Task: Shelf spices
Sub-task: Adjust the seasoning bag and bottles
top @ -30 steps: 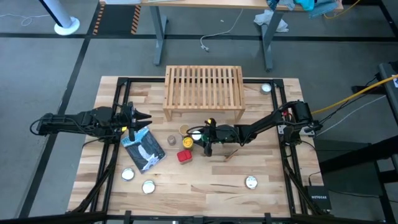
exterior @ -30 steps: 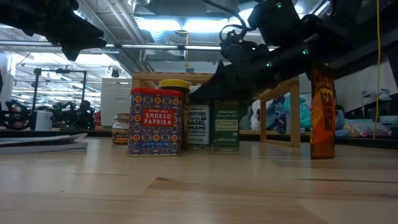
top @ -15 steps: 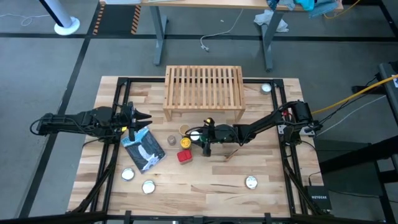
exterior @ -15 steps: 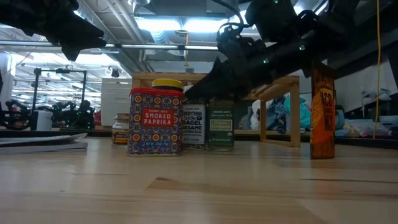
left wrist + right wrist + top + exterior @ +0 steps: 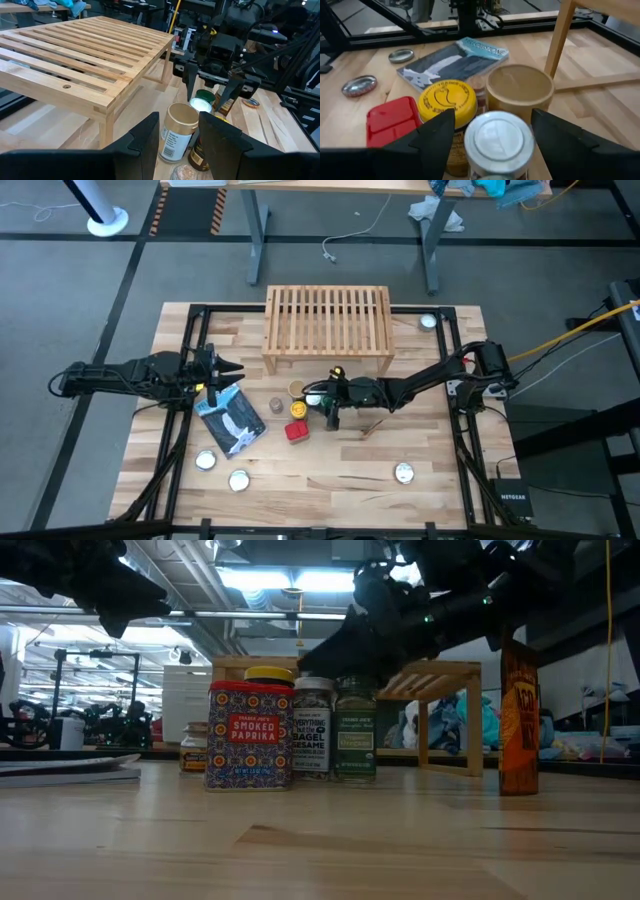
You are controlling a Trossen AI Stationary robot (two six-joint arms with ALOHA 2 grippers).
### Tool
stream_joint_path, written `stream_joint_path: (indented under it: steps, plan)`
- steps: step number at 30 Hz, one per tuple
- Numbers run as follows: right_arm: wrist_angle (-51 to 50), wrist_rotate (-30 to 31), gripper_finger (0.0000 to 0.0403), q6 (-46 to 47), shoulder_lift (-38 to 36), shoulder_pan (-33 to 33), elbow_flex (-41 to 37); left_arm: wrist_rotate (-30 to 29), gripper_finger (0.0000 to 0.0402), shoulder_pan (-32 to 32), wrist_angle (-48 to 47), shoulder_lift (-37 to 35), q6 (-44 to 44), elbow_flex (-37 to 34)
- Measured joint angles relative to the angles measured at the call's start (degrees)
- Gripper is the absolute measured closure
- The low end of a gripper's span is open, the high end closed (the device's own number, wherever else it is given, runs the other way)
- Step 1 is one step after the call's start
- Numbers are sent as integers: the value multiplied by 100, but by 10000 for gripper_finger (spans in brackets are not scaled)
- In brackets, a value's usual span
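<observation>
Right gripper (image 5: 490, 130): open, fingers either side of and above the white-lidded jar (image 5: 499, 142); nothing held. In the high view it sits at the centre of the frame, just below the shelf's front edge.
Left gripper (image 5: 232, 367): left of centre in the high view, above the upper corner of the magazine (image 5: 231, 418); fingers part open, nothing between them.
Shelf (image 5: 328, 325): upper centre of the high view, slatted top bare.
White-lidded jar: upright on the table, between the right gripper's fingers in the right wrist view; in the low view it stands mid-frame beside the green-label jar (image 5: 355, 728).
Yellow-lidded jar (image 5: 447, 102): touching the white-lidded jar, to its left in the right wrist view.
Tan-lidded jar (image 5: 520, 90): just behind the white-lidded one, near a shelf leg.
Red tin (image 5: 250, 735): left of centre in the low view, label reading smoked paprika.
Orange packet (image 5: 518, 720): upright at right of the low view, apart from the jars.
Silver discs (image 5: 222, 470): lower left of the table in the high view; another at lower right.
</observation>
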Motion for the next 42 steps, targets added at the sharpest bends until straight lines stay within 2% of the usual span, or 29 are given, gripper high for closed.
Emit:
stream_joint_path:
  steps: [6, 12, 21, 26, 32, 42]
  plan:
    - [-538, 1, 134, -148, -423, 0, 0, -1, 271, 0, 1, 1, 109, 0]
    - [-1662, 9, 134, -455, -1415, 0, 0, 0, 271, 2, 5, 1, 125, 0]
    - [-4242, 195, 134, -264, -3408, 12, 2, 0, 271, 2, -6, 1, 111, 0]
    - [-5470, 325, 134, 204, -4219, 372, 2, 0, 271, 2, -1, 1, 84, 0]
    - [-6557, 739, 134, 935, -4542, 1092, 2, 7, 271, 1, -5, 0, -40, 0]
    - [-7520, 802, 134, 2026, -4507, 2089, 2, 24, 271, 2, -4, 1, -259, 0]
